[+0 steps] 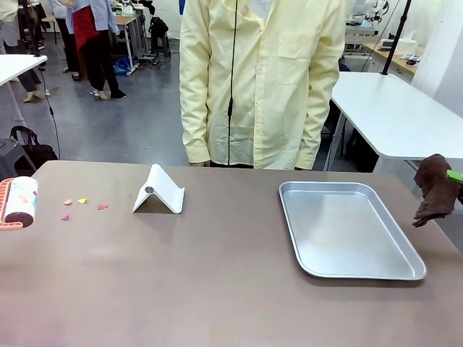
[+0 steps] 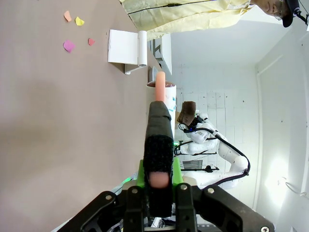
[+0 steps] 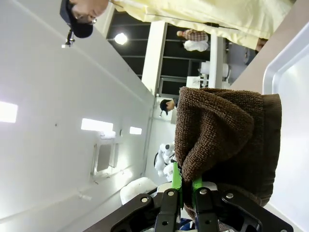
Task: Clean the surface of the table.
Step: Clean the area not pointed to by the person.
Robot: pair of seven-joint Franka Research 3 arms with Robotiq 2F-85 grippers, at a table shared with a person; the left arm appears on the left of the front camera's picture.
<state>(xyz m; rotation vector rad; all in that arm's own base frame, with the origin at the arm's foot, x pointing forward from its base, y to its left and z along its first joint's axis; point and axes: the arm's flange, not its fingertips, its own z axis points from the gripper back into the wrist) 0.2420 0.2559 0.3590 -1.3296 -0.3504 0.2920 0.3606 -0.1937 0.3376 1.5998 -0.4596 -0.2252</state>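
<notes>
**A:** Four paper scraps (image 1: 82, 201) are lying on the table (image 1: 217, 289), left side, near the white stand (image 1: 159, 191). The table's sitting right in front of the person in yellow (image 1: 260, 79).

**B:** yep, and the left gripper (image 2: 158, 176) is squeezing the lint roller (image 1: 18, 202) handle at the left edge. The right gripper (image 3: 186, 182) is pinching a brown cloth (image 3: 222, 130) over by the tray (image 1: 340, 231).

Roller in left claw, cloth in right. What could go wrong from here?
1. The paper scraps lie near the white stand; the lint roller in the left claw might knock it over while sweeping.
2. The brown cloth hangs loose from the right claw beside the metal tray; dragged inward, it could snag the rim and shove the tray along the table.
3. The person stands at the far edge; wide arm swings may hit them.
</notes>
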